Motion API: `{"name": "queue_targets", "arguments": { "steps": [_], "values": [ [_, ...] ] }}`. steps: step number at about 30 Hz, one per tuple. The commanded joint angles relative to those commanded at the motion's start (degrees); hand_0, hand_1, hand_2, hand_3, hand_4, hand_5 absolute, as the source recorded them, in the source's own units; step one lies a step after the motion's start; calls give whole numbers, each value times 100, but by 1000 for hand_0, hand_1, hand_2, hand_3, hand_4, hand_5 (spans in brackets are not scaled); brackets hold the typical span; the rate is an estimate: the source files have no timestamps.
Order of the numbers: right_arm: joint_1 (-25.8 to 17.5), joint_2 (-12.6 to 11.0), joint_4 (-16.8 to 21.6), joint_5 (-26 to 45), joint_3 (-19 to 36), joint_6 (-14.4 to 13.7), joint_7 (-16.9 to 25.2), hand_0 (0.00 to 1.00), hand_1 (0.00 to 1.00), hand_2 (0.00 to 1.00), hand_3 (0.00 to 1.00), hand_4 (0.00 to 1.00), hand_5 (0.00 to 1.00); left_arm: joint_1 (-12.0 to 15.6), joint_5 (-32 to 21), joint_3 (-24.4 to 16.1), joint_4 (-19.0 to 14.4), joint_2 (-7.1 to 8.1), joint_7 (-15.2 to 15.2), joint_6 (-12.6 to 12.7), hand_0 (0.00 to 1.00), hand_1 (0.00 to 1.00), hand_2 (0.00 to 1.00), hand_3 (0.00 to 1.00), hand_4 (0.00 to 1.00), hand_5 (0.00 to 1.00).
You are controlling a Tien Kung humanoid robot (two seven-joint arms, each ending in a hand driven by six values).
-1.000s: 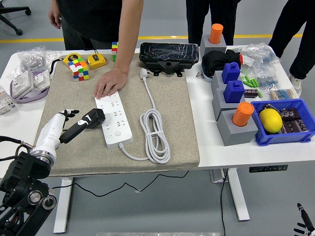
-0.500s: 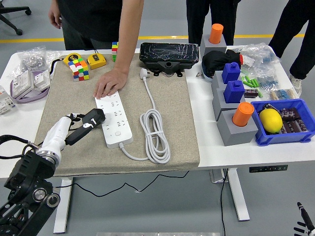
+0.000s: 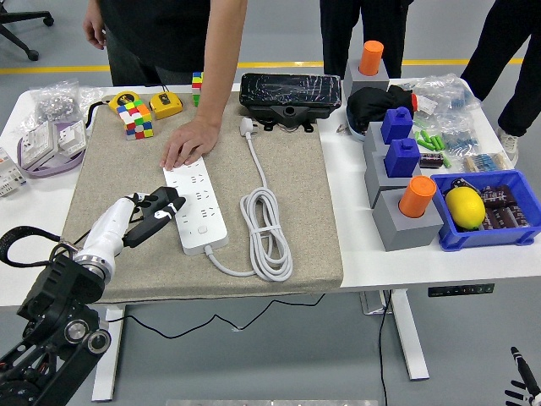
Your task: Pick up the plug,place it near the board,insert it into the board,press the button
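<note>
The white power strip (image 3: 199, 209) lies on the grey mat (image 3: 127, 169), running from far to near. My left hand (image 3: 158, 205) is shut on the black plug (image 3: 150, 222) and holds it against the strip's left edge, near its middle. The plug is largely covered by my fingers; I cannot tell whether its pins are in a socket. A person's hand (image 3: 188, 144) rests flat on the strip's far end. The strip's button (image 3: 203, 228) is near its front end. My right hand (image 3: 517, 379) shows only at the lower right corner, below the table.
The strip's white cable (image 3: 267, 227) lies coiled to its right, with its white plug (image 3: 247, 127) at the back. Colour cubes (image 3: 135, 117), a black case (image 3: 292, 91), grey blocks with orange and blue pegs (image 3: 406, 211) and a blue bin (image 3: 482, 211) stand around.
My left hand has moved right and slightly forward up to the plug, which has stayed at the strip's left edge. The person's hand has stayed on the strip.
</note>
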Motion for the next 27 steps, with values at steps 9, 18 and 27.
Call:
{"name": "queue_targets", "arguments": {
  "steps": [9, 18, 27],
  "values": [
    [8, -1, 0, 15, -8, 1, 10, 808, 774, 760, 822, 998, 998, -109, -25, 143, 19, 23, 0, -43, 846, 849, 830, 821, 998, 998],
    [12, -10, 0, 12, -3, -3, 10, 807, 775, 759, 821, 998, 998, -196, -53, 299, 60, 28, 0, -55, 850, 849, 830, 824, 998, 998],
    [15, -11, 0, 26, -10, -3, 15, 806, 773, 757, 821, 998, 998, -295, -46, 385, 109, 60, 0, -93, 854, 850, 831, 825, 998, 998]
  ]
}}
